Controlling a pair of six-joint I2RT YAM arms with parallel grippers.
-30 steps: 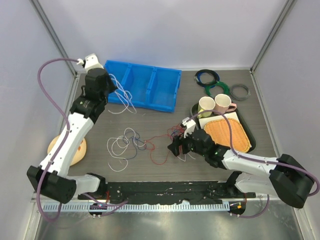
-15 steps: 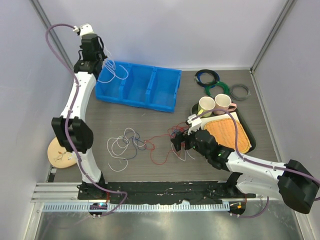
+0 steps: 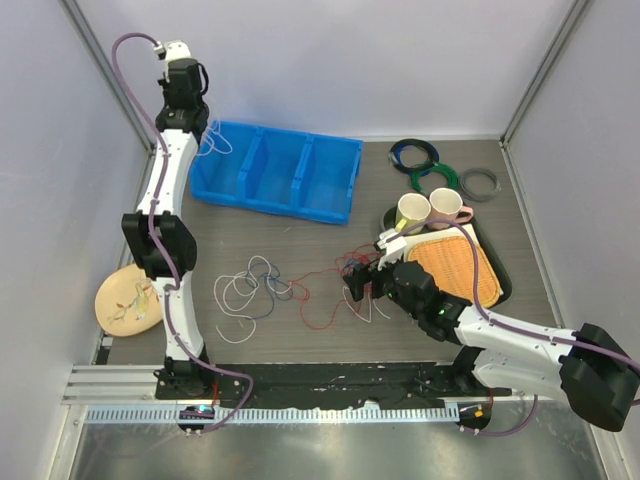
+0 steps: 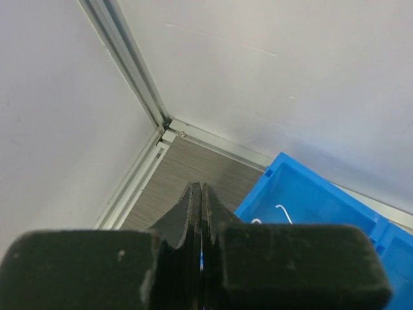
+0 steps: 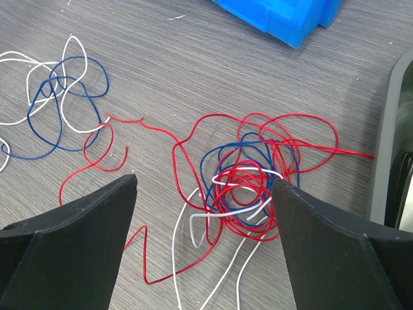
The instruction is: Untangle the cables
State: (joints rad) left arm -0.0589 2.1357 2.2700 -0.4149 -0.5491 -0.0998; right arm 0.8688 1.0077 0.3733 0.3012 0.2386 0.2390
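My left gripper is raised at the far left corner, over the left end of the blue bin. It is shut on a thin white cable that dangles into the bin. In the left wrist view the jaws are pressed together with a sliver of wire between them, and a white cable end lies in the bin. My right gripper is open, low over a red, blue and white tangle. Its fingertips straddle the tangle. A white and blue tangle lies at centre left.
A black tray holds two mugs and an orange mat at the right. Green, black and grey coiled rings lie behind the tray. A wooden plate sits at the left edge. The left arm stands tall along the left wall.
My left arm has swung back to the far left corner, still holding the white cable over the bin's left end. My right gripper has barely shifted.
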